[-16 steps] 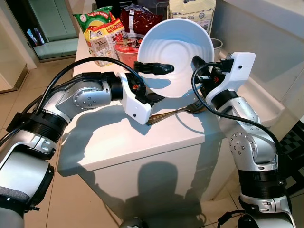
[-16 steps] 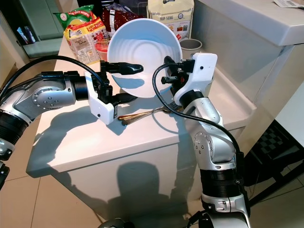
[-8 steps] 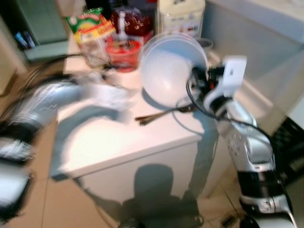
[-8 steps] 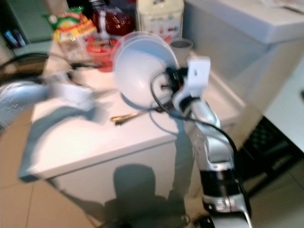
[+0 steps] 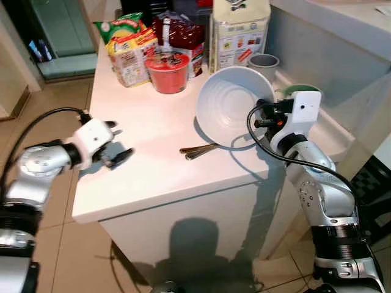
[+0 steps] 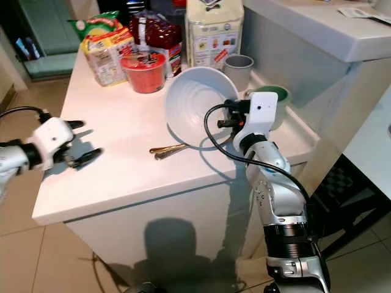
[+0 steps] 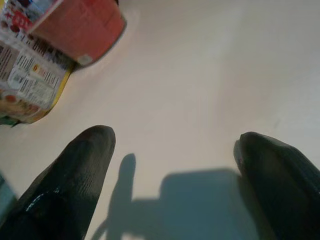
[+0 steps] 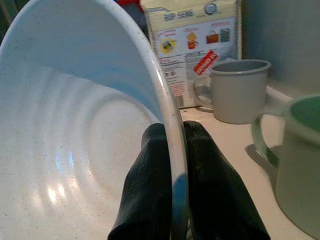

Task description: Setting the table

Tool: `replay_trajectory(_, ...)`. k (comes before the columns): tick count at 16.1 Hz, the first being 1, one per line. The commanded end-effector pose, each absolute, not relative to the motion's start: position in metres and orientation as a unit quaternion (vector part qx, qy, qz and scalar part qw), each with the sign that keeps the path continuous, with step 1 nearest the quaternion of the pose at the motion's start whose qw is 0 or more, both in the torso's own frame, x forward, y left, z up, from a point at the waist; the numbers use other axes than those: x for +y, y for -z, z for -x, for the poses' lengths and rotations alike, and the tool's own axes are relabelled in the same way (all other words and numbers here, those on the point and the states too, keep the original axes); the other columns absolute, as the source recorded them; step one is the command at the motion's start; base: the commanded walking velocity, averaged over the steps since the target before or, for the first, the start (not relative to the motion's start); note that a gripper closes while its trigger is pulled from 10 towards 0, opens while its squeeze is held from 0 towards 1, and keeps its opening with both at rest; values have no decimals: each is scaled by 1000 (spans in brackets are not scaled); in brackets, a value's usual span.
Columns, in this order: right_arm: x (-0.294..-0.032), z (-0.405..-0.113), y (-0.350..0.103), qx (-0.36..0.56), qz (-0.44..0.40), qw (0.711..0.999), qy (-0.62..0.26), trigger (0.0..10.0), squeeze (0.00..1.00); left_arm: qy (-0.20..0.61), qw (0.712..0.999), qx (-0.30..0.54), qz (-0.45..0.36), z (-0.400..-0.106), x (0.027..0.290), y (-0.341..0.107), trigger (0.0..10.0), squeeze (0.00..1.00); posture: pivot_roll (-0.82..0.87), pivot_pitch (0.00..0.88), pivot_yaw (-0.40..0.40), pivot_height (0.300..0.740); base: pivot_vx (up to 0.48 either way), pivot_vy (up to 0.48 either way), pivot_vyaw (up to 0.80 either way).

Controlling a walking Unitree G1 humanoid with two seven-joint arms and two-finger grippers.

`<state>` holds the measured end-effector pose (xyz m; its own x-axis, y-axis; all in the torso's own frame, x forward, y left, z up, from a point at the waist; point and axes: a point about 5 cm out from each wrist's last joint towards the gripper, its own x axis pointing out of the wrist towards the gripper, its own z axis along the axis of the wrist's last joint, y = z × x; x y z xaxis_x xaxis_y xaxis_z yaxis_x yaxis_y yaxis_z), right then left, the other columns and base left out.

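White counter (image 5: 153,165): placing step in hand. Bowl (image 5: 229,104) tilted above it, rim pinched by right gripper (image 8: 172,165). Left gripper (image 5: 113,143) spread, empty, at counter's left edge. Spoons (image 5: 198,149) beside bowl. Next: level, lower.

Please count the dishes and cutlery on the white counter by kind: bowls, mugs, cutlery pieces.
Bowls: 1, the white bowl
Mugs: 2, the grey mug and the green mug
Cutlery: at least 1, the cutlery; overlapping pieces cannot be separated
Total: at least 4
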<state>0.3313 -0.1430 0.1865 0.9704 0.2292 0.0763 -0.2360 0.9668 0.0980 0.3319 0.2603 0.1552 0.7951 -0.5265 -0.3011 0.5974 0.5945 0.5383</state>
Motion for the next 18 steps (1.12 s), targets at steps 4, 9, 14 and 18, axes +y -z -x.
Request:
replay_trajectory(4, -141, -328, -201, -68, -48, 987, -140, 0, 0, 250, 939, -4, -235, -327, 252, -160, 10000, 0, 69, 0, 37, 740, 0, 0, 0)
replay_trajectory(9, -168, -312, -142, -1, -149, 987, -64, 0, 0, 65, 989, -67, 118, -301, 216, -142, 10000, 0, 73, 0, 18, 740, 0, 0, 0)
replay_trajectory(14, -158, -311, -130, -1, -159, 986, -57, 0, 0, 75, 986, -54, 137, -299, 162, -141, 10000, 0, 71, 0, 6, 740, 0, 0, 0)
replay_trajectory(18, -151, -318, -154, -52, -125, 988, -78, 0, 0, 103, 991, -49, 76, -301, 152, -150, 10000, 0, 65, 0, 10, 740, -120, 0, 0)
